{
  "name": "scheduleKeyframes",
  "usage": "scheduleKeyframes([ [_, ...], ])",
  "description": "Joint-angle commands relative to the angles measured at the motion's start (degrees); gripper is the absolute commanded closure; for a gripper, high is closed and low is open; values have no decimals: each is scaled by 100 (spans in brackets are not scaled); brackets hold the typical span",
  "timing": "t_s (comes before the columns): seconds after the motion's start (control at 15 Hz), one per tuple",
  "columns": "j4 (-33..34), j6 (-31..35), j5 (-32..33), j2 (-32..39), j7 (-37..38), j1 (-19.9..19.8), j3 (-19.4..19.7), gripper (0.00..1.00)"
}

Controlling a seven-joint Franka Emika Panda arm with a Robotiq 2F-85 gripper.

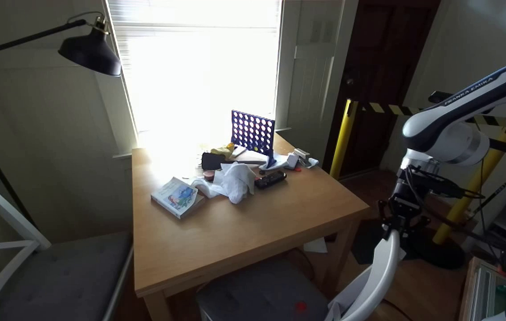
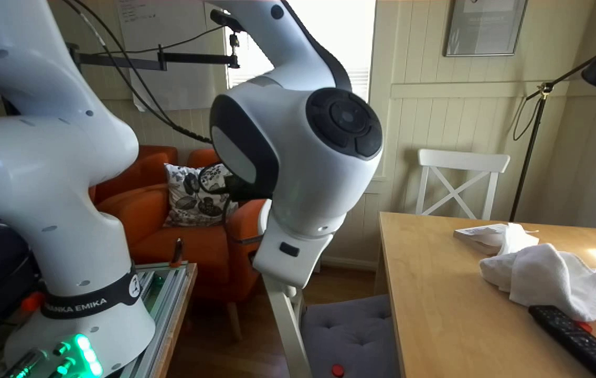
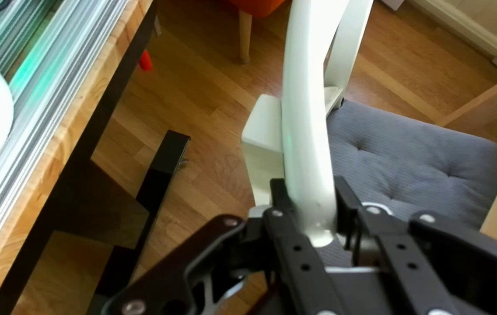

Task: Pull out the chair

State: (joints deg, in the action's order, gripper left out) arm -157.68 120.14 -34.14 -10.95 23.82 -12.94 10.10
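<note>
An exterior view alone is showing a blue game rack (image 1: 253, 132) at twelve o'clock on the table (image 1: 244, 240); the chair (image 1: 264, 285) is standing at five. In the wrist view, the gripper (image 3: 312, 188) is clasping the chair's backrest (image 3: 306, 109) between its fingers (image 3: 345, 193).

An exterior view faced the window (image 1: 199, 76) over the worktop's (image 1: 235, 236) near edge; an exterior view, close by the arm (image 2: 298, 157), faced along that edge, sharing the worktop; the wrist view looked steeply down.
</note>
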Motion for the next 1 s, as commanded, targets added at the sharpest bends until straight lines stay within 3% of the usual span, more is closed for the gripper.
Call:
scheduleKeyframes([
  [0.0,24,-677,956,-562,428,-395,222,93],
  [0.93,326,-769,2222,-398,72,-944,570,93],
])
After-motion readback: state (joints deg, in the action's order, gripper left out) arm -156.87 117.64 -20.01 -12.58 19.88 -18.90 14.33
